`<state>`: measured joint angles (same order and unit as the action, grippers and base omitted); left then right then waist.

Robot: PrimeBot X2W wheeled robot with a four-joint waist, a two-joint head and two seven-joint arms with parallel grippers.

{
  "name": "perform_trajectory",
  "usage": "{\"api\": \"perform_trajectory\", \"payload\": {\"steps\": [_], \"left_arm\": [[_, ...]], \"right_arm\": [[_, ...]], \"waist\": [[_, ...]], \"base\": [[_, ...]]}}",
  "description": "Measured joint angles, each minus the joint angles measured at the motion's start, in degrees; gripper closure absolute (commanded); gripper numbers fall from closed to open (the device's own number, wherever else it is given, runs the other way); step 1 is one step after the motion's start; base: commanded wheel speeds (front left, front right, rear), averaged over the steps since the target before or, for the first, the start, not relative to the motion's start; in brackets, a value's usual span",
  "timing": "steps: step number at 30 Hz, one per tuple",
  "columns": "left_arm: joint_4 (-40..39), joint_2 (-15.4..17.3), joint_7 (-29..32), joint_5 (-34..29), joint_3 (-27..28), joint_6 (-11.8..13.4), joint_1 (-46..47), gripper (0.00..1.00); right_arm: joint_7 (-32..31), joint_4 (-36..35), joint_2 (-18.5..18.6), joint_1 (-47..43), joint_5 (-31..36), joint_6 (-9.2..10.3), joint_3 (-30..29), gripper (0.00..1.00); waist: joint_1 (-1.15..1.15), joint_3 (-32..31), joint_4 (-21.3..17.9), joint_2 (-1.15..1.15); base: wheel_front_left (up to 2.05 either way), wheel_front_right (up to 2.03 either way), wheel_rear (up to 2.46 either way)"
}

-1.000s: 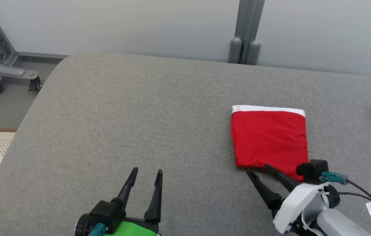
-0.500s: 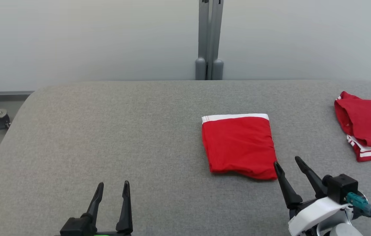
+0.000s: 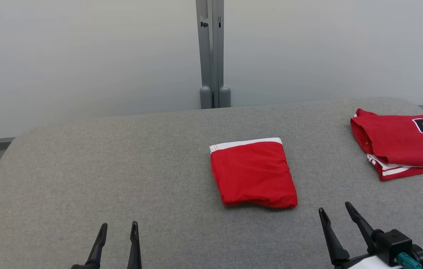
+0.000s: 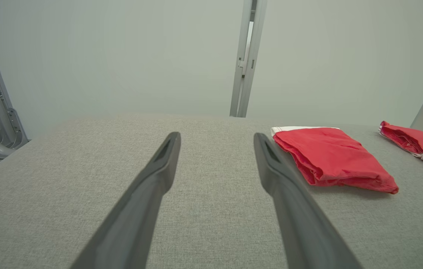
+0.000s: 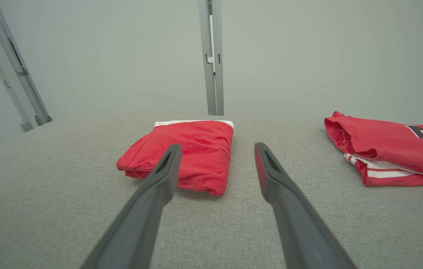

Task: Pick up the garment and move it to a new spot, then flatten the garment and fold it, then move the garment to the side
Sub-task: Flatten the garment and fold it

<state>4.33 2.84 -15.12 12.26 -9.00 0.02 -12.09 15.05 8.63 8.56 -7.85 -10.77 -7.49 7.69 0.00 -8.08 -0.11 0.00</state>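
Folded red fabric garment [image 3: 253, 173] sits 11 o'clock of empty, wide-spread right tool [image 3: 334, 207]; pinch all layers, slide sideways.

The right end effector [image 3: 334, 208] carries two long black fingers [image 3: 330, 235] that taper from a broad root to a narrow, slightly rounded point. Behind them sits a boxy black block [image 3: 392, 241], with a teal connector [image 3: 405, 259] plugged in beside it and a round black collar [image 3: 422, 257] at the edge. A sliver of white shell [image 3: 368, 266] shows beneath. The left end effector [image 3: 119, 225] has the same pair of slim, black, tapered fingers. From the wrist cameras the fingers look matt dark grey, each with a long shallow groove [image 4: 164, 150] sunk into its inner face near the tip.
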Motion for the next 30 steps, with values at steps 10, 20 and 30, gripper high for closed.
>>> {"api": "perform_trajectory", "payload": {"steps": [10,20,30], "left_arm": [[1.8,0.0,0.0,-1.2,0.3,0.3,-0.3,0.0],[2.3,0.0,0.0,-1.7,-0.5,0.5,-0.2,0.0],[2.4,0.0,0.0,-1.8,-0.5,0.6,-0.2,0.0]], "right_arm": [[0.0,-0.2,-1.4,-1.1,0.9,0.0,-1.4,0.0],[0.0,0.0,-1.8,-1.1,1.2,0.0,-2.1,0.0],[0.0,0.0,-2.1,-1.1,1.3,0.0,-2.5,0.0]], "waist": [[0.0,-0.4,-0.5,0.0],[0.0,-0.4,-0.6,0.0],[0.0,-0.3,-0.5,0.0]], "base": [[0.0,0.0,0.0],[0.0,0.0,0.0],[0.0,0.0,0.0]]}}
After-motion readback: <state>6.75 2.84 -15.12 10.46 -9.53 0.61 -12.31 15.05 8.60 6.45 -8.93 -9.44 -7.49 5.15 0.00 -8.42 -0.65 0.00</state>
